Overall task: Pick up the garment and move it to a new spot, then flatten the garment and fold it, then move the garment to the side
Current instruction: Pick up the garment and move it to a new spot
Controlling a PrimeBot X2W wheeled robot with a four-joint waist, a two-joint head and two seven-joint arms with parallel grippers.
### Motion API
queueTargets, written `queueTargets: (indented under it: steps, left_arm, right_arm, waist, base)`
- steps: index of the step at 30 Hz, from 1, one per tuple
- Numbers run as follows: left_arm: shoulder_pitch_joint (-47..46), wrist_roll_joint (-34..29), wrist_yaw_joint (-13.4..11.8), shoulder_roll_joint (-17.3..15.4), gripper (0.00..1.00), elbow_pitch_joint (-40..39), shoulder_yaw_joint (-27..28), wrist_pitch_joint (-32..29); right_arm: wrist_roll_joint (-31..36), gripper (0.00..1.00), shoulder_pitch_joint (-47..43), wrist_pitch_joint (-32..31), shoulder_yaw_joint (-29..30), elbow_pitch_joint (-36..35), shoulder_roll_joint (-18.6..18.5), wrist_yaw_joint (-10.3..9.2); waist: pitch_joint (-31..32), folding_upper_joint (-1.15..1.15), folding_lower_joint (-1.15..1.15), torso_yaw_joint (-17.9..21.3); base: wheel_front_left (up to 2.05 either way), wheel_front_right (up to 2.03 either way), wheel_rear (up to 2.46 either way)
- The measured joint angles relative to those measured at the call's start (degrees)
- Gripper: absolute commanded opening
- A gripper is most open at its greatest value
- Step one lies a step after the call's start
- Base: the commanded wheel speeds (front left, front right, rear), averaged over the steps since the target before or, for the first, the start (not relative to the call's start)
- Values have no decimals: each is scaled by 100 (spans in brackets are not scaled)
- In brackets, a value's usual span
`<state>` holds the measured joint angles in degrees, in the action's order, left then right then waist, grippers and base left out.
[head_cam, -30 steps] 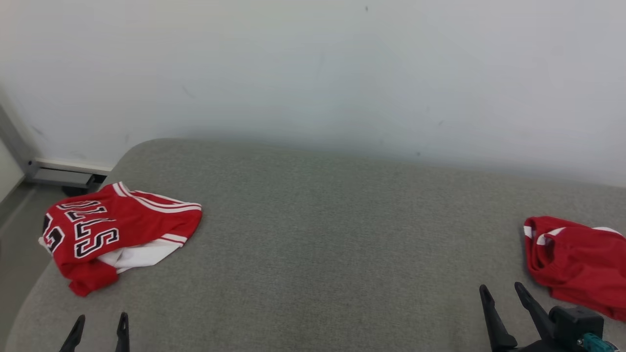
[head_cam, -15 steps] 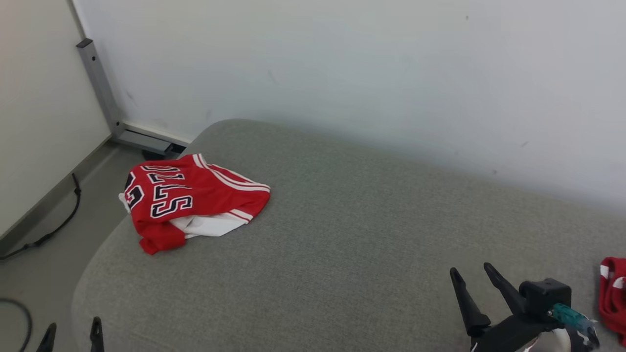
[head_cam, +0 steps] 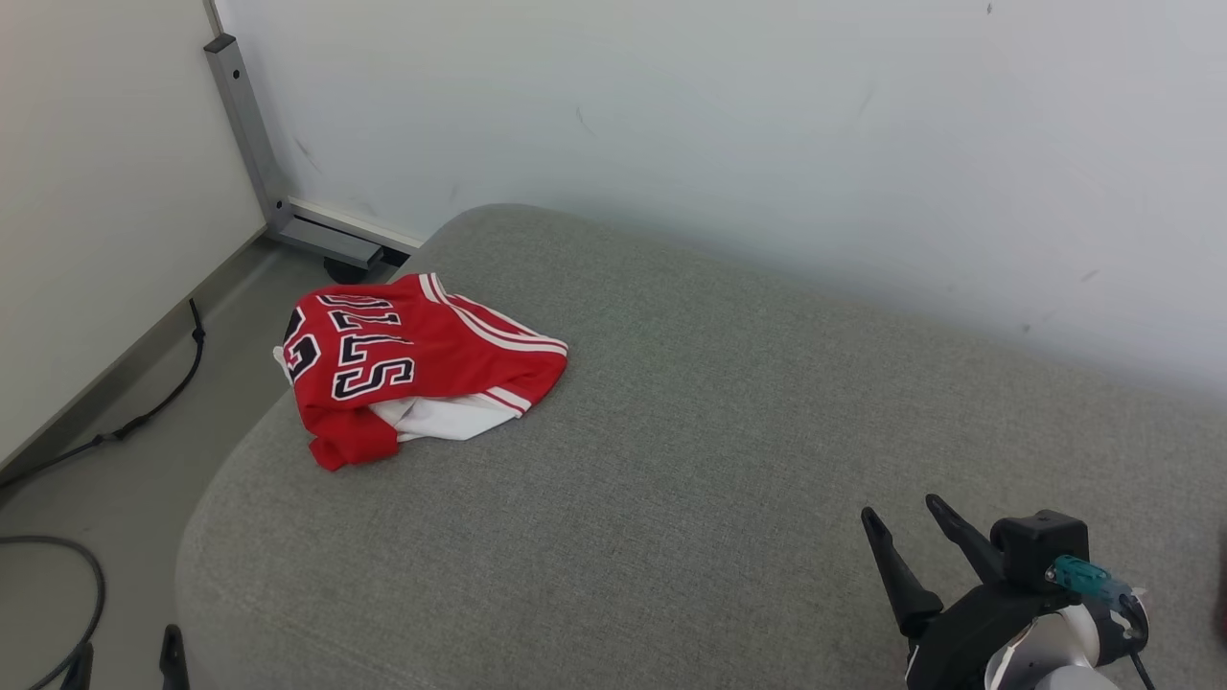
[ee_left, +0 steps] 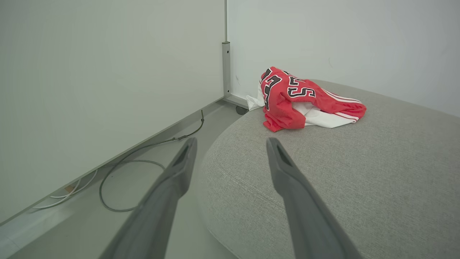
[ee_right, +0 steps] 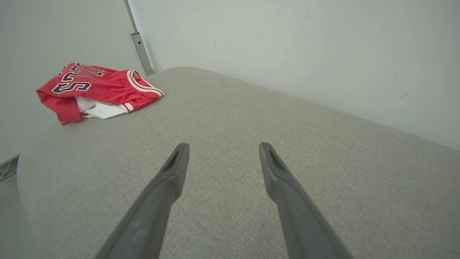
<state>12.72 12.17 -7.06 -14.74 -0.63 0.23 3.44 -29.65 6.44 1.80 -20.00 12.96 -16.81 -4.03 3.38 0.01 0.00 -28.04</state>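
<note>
Garment (head_cam: 412, 359) lies crumpled on the cushion (head_cam: 671, 460), well beyond the left hand (ee_left: 230, 142).

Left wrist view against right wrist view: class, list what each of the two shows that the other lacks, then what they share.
Left wrist view, not the right: the left gripper, open, its fingers to either side of the edge of the cushion, and a dark cable looped on the floor. Right wrist view, not the left: the right gripper, open, over the bare middle of the cushion. Both: the red jersey crumpled near the cushion's far corner, the metal post beyond it and the wall.
</note>
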Motion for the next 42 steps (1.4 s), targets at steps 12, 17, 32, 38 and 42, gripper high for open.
queueTargets:
  steps: [12, 17, 32, 38, 42]
  left_arm:
    - [-1830, 735, 1073, -348, 100, 609, -453, -524]
    - [-3263, 1120, 1468, -499, 100, 1518, -655, -976]
    - [-5010, 2619, 1463, -1597, 100, 3311, -1252, -2304]
    - [-5522, 3227, 1463, -1837, 100, 3838, -1336, -2760]
    - [-5847, 3278, 1463, -1985, 100, 4161, -1563, -3014]
  right_arm:
    - [2, 100, -14, -43, -12, 110, -19, 7]
    - [108, 100, -154, -133, -13, -74, -122, -10]
    - [703, 100, 510, -790, -55, -1151, -611, -154]
    - [923, 100, 947, -1089, -49, -1578, -677, -181]
    - [1013, 100, 1147, -1251, 24, -1755, -744, -209]
  waist:
    - [-25, 0, 0, 81]
    - [-112, 0, 0, 168]
    - [-964, 0, 1, 896]
    - [-1449, 0, 1, 1210]
    - [-1789, 0, 2, 1392]
  base:
    - [0, 0, 0]
    - [0, 0, 0]
    - [0, 0, 0]
    - [0, 0, 0]
    - [0, 0, 0]
